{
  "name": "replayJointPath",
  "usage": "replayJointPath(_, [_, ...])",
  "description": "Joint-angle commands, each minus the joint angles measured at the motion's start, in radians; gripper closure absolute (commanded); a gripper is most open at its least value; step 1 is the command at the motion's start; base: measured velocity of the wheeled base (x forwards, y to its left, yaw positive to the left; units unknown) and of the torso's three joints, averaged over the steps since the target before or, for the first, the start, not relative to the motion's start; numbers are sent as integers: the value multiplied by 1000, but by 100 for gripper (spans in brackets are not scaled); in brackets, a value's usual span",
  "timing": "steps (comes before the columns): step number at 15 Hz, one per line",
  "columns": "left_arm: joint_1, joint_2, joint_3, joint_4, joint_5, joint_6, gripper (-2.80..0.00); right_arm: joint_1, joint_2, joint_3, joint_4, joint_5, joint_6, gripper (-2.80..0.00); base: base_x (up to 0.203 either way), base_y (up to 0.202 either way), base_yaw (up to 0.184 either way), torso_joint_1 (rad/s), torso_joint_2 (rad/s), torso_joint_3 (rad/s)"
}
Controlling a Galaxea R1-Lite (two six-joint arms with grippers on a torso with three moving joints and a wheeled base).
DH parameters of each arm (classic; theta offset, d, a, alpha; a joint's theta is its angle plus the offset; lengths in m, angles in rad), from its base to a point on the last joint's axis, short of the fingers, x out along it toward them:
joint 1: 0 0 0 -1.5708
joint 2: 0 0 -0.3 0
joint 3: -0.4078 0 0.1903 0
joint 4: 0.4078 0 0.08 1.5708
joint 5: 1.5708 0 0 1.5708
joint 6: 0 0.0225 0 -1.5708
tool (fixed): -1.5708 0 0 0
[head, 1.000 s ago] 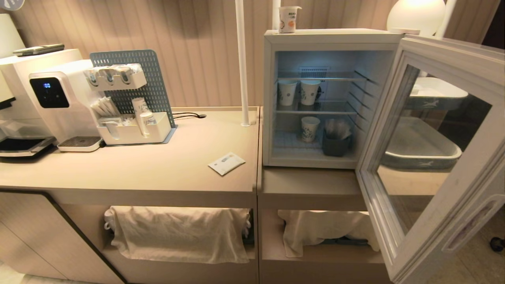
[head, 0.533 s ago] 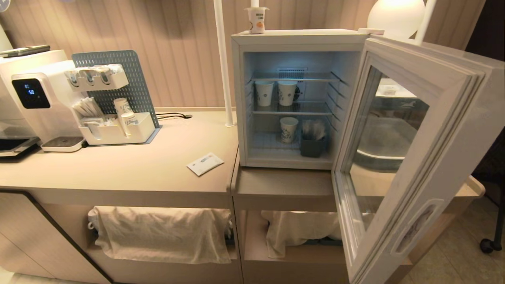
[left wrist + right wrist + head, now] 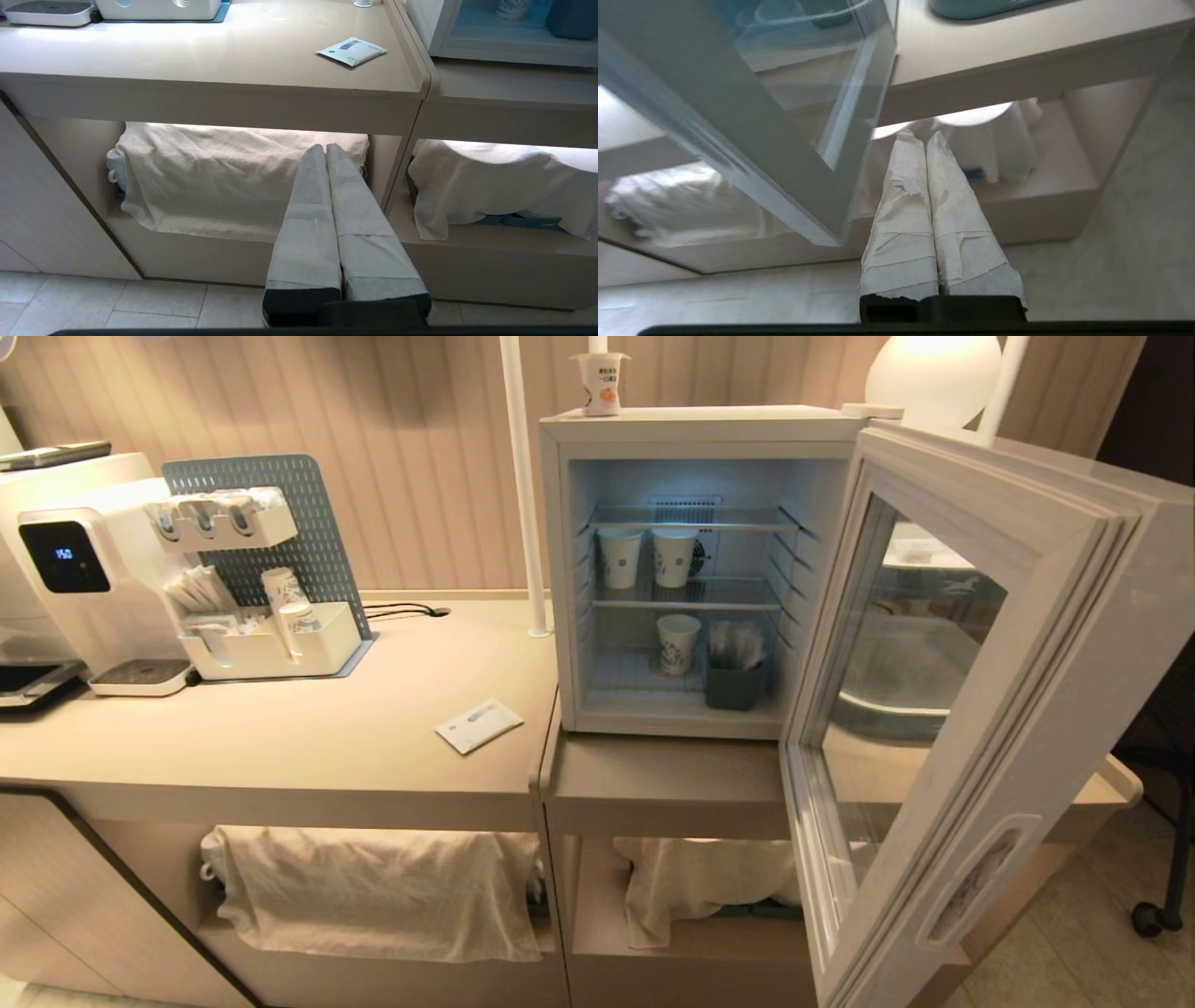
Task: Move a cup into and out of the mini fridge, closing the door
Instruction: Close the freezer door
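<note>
From the head view, the mini fridge [image 3: 574, 579] stands on the right-hand counter [image 3: 653, 775] with its door [image 3: 971, 709] swung wide open toward the camera; the cup [image 3: 599, 383] sits upright on the fridge's roof, near the back left corner; inside, two paper cups [image 3: 646, 556] stand on the upper wire shelf, a third [image 3: 677, 643] on the lower one beside a dark holder [image 3: 736, 683]; a white packet [image 3: 479, 725] lies flat on the left counter, with a water dispenser [image 3: 65, 588] and a pegboard organiser [image 3: 261, 579] at the far left; neither arm shows here.

From the left wrist view, the left gripper [image 3: 326, 148] hangs low in front of the cabinet, fingers pressed together and empty, before a draped cloth [image 3: 210, 177] in the open shelf; the packet [image 3: 352, 50] lies on the counter above.

From the right wrist view, the right gripper [image 3: 919, 135] is likewise closed on nothing, held just beside the lower edge of the open door [image 3: 752, 140]; a second cloth [image 3: 999, 140] shows in the shelf beyond.
</note>
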Motion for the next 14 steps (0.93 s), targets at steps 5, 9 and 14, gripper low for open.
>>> replayJointPath(5, [0, 1, 2, 0, 0, -1, 0, -59, 890, -206, -316, 140, 138, 0, 0, 0, 0, 0, 0, 0])
replayJointPath(9, [0, 1, 2, 0, 0, -1, 0, -150, 1219, -365, -455, 622, 185, 0, 0, 0, 0, 0, 0, 0])
replayJointPath(14, [0, 1, 2, 0, 0, -1, 0, -24, 1396, -526, -500, 737, 343, 0, 0, 0, 0, 0, 0, 0])
